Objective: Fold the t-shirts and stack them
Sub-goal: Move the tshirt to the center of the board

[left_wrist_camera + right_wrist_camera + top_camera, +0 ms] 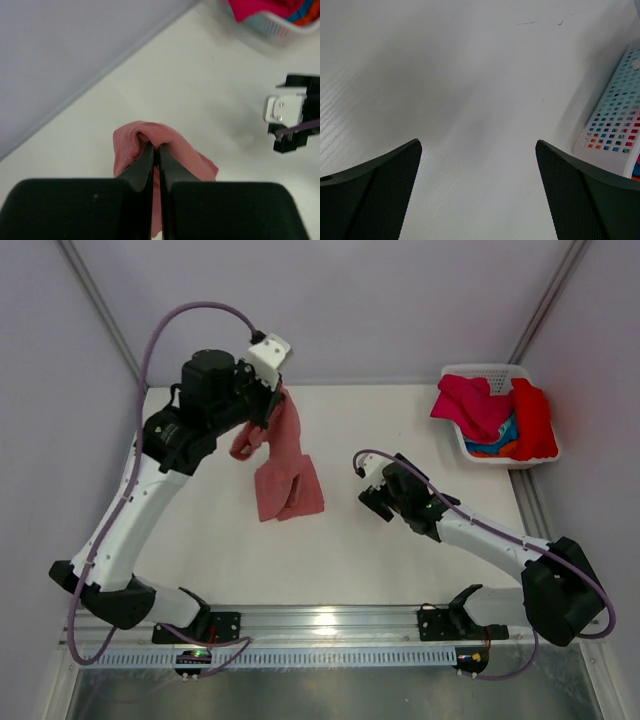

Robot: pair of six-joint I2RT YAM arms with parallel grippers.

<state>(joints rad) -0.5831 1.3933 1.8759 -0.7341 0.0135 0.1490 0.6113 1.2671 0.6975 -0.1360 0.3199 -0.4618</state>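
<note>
White tabletop | 1 salmon t-shirt hanging over far-left part, pinched in my left gripper | my right gripper spread wide | 1 basket, far-right corner: 1 magenta shirt, 1 red shirt, slivers of 1 blue shirt, 1 orange shirt

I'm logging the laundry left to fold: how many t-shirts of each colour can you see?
Salmon pink t-shirt: 1
Magenta t-shirt: 1
Red t-shirt: 1
Blue t-shirt: 1, only a strip shows
Orange t-shirt: 1, only a strip shows
Total: 5 showing; the white basket may hide more.
</note>
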